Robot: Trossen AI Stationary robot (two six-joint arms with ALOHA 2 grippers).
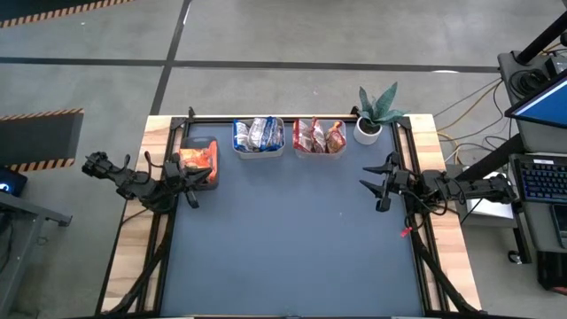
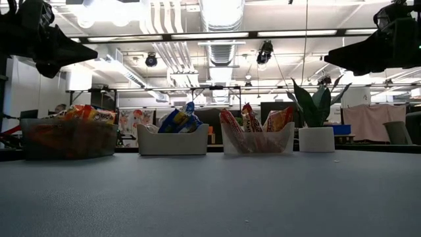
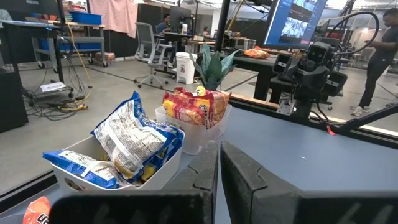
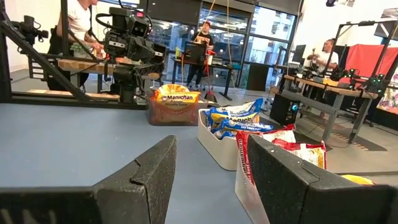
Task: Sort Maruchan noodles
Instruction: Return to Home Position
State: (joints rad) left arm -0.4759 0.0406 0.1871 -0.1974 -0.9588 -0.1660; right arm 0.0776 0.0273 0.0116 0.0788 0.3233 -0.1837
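Noodles (image 1: pixel 259 135) in bins (image 1: pixel 259 154) | left claw (image 1: pixel 199 188) beside orange packs (image 1: pixel 202 158) | right claw (image 1: pixel 376 184) well apart

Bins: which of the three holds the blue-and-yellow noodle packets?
The pale gray middle bin. The clear bin next to the plant holds red packets; the black bin at the other end holds orange packets.

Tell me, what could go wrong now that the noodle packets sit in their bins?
The left tool hangs right beside the black bin; pulling away, it might clip the bin or the orange packets heaped in it. The blue packets stick up above the gray bin and the red packets above the transparent bin, so a knock could tip one out. The open right tool, near the potted plant, looks less risky.
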